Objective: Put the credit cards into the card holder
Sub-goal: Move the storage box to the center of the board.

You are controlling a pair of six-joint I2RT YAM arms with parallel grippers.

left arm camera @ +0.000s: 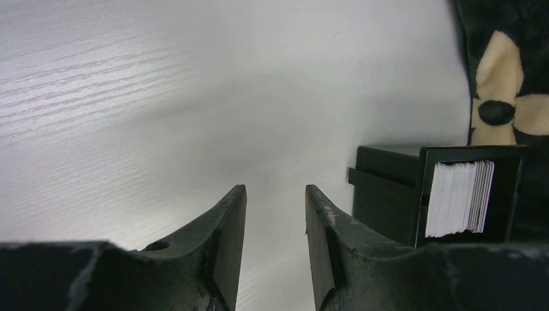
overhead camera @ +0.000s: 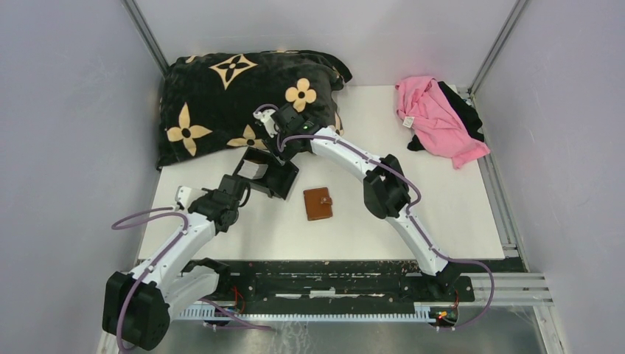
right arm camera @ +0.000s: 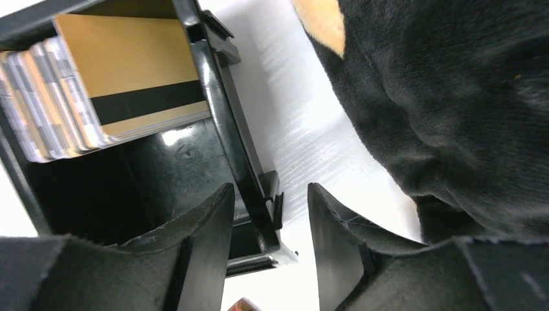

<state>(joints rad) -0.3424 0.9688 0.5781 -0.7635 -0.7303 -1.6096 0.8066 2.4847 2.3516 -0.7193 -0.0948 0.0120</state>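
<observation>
The credit cards (right arm camera: 123,71) stand as a pale stack with an orange-tan, black-striped card in front, inside a black plastic tray (right arm camera: 220,116). They show as a white stack in the left wrist view (left arm camera: 461,197) and in the top view (overhead camera: 255,171). The card holder (overhead camera: 318,203), a brown leather wallet, lies shut on the table right of the tray; its corner shows in the right wrist view (right arm camera: 249,304). My right gripper (right arm camera: 270,194) is open, its jaws either side of the tray's far wall. My left gripper (left arm camera: 275,194) is open and empty, just left of the tray (left arm camera: 388,191).
A black pillow with tan flowers (overhead camera: 236,96) lies right behind the tray and fills the right of the right wrist view (right arm camera: 453,97). Pink and black cloths (overhead camera: 438,122) lie at the back right. The white table (overhead camera: 442,206) ends at a metal rail in front.
</observation>
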